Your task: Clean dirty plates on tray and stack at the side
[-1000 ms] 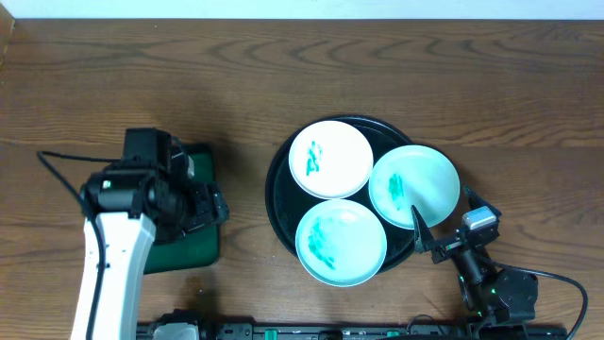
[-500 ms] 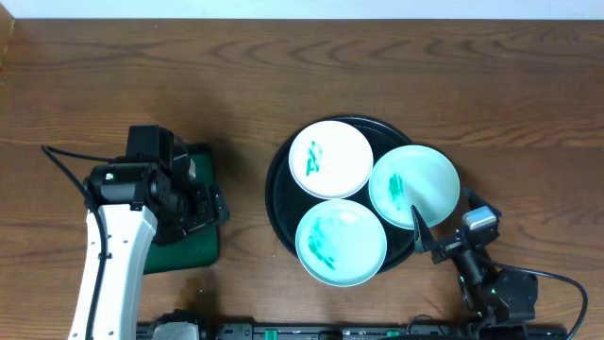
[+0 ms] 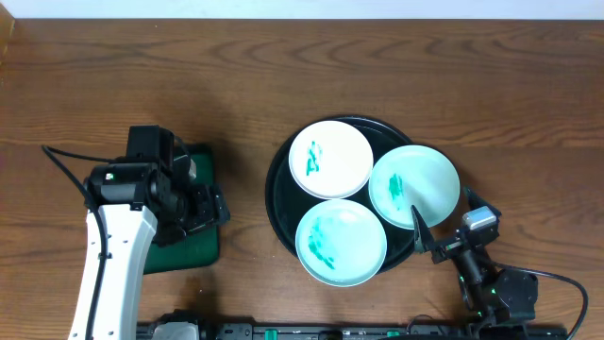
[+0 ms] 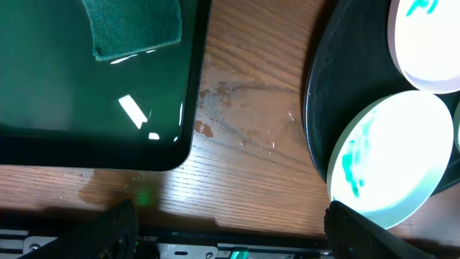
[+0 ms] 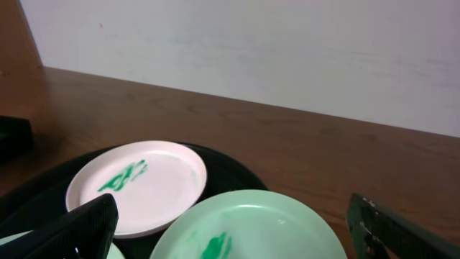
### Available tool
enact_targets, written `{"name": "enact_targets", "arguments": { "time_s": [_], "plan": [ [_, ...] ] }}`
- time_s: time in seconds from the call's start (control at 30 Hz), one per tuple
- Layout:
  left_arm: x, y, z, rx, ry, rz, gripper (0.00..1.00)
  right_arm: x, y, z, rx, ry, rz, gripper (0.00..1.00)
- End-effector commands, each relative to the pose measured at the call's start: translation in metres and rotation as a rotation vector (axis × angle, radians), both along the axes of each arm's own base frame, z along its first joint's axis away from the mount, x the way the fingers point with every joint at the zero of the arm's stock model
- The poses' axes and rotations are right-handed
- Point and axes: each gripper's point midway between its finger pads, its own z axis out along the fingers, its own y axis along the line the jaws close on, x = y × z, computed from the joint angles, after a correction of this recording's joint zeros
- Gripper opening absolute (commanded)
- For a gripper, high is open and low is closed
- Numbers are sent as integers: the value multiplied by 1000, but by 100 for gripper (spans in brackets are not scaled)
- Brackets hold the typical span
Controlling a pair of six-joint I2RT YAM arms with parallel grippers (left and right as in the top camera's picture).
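The round black tray (image 3: pixel 276 194) holds three plates with green smears: a white one (image 3: pixel 329 158) at the back, a mint one (image 3: pixel 413 185) at the right overhanging the rim, and a mint one (image 3: pixel 341 242) at the front. My left gripper (image 3: pixel 209 205) hangs open over the right edge of the green tray, left of the black tray. Its wrist view shows the front plate (image 4: pixel 392 155) and nothing between the fingers (image 4: pixel 108 230). My right gripper (image 3: pixel 427 238) stands open and empty at the right plate's near edge. That plate (image 5: pixel 248 226) lies below its fingertips (image 5: pixel 72 234).
A rectangular green tray (image 4: pixel 86 93) with a dark green sponge (image 4: pixel 133 25) lies left of the black tray. Wet spots (image 4: pixel 237 122) mark the wood between the two trays. A metal rail (image 4: pixel 230 252) runs along the table's front edge.
The left arm shifted a little to the right over the green tray early on, then held still. The right arm and the plates have not moved.
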Motion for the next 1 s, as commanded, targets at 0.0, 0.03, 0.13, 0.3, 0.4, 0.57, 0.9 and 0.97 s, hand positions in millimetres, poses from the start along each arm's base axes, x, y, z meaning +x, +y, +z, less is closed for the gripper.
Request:
{"name": "enact_targets", "arguments": {
  "time_s": [0.0,0.03,0.13,0.3,0.4,0.57,0.9,0.97],
  "plan": [
    [6,-1,7,-1,-30,1,83,-8,18,1,109,48,105,99],
    [7,-1,8,-1,-33,1,84,-12,23,0,155,81,136,99],
    [10,-1,8,-1,-45,1,83,-19,34,0,278,171,202,99],
    [12,-1,8,0,-56,0,83,-32,49,14,371,282,303,99],
    [14,-1,9,0,-64,0,83,-41,61,31,373,339,384,99],
    [17,-1,9,0,-76,1,84,-42,68,44,401,545,402,99],
    [18,-1,9,1,-80,1,83,-11,64,15,292,1034,286,99],
    [19,-1,9,1,-82,1,84,-4,64,6,237,1126,273,99]
  ]
}}
